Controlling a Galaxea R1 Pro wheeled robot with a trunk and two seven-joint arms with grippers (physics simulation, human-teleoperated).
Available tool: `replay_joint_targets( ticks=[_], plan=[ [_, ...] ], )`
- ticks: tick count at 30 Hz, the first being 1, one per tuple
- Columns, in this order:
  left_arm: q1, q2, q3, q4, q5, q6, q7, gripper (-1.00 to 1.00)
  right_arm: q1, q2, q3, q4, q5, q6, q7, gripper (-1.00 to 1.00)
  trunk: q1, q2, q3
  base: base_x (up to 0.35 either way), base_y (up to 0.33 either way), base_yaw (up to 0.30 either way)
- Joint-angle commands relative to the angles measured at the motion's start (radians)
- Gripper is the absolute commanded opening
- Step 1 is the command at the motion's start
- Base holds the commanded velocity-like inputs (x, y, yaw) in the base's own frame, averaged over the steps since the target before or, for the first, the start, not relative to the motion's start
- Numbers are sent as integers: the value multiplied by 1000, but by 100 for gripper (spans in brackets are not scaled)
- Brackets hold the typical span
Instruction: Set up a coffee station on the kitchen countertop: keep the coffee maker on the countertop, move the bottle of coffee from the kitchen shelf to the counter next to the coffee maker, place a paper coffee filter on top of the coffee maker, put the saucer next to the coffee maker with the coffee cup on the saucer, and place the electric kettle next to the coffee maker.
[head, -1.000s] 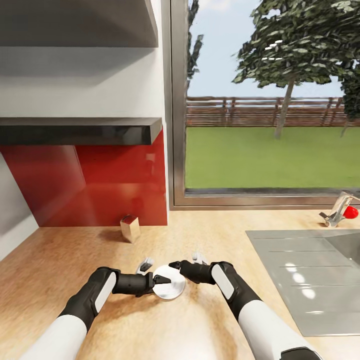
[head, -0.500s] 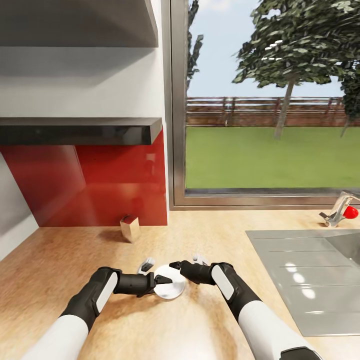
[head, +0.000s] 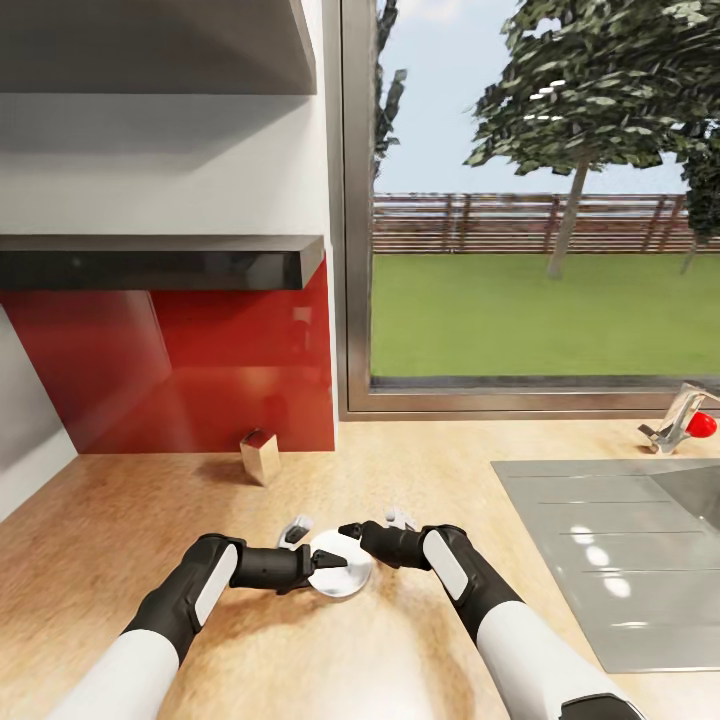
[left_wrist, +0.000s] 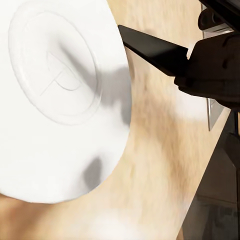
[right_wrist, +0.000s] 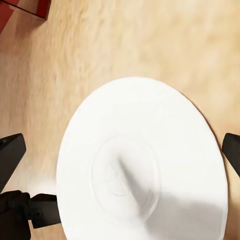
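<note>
The small flat round white saucer (head: 339, 576) is lying between both pincers; left gripper (head: 318, 567) touching its rim, grip unclear; right gripper (head: 352, 528) hanging open above it.

Take the saucer (head: 339, 575) as your landmark. Both grippers crowd it: the left gripper (head: 322, 561) reaches in from its left side, the right gripper (head: 350, 530) from behind and to its right, so those approaches are taken. The kitchen countertop (head: 420, 470) is bare around the saucer otherwise. Behind and left of it, a small metallic block (head: 260, 455) stands near the red backsplash (head: 200, 370), the one loose obstacle. Above that, a dark shelf (head: 160, 262) overhangs and limits headroom. Well to the saucer's right lie the steel sink (head: 620, 550) and the tap (head: 680, 420).
</note>
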Motion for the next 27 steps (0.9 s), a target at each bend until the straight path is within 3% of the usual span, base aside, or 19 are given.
replay_joint_targets(
  ticks=[1, 4, 5, 27],
  plan=[
    [-1, 0, 0, 0, 0, 4, -2, 100, -1, 0, 0, 0, 6, 3, 1, 100, 1, -2, -2, 0, 0, 0],
    [-1, 1, 0, 0, -1, 5, -3, 100, -1, 0, 0, 0, 6, 3, 1, 100, 1, -2, -2, 0, 0, 0],
    [-1, 1, 0, 0, -1, 5, -3, -100, -1, 0, 0, 0, 6, 3, 1, 100, 1, -2, -2, 0, 0, 0],
    [-1, 4, 3, 3, 1, 5, -4, -100, -1, 0, 0, 0, 6, 3, 1, 100, 1, -2, -2, 0, 0, 0]
  ],
)
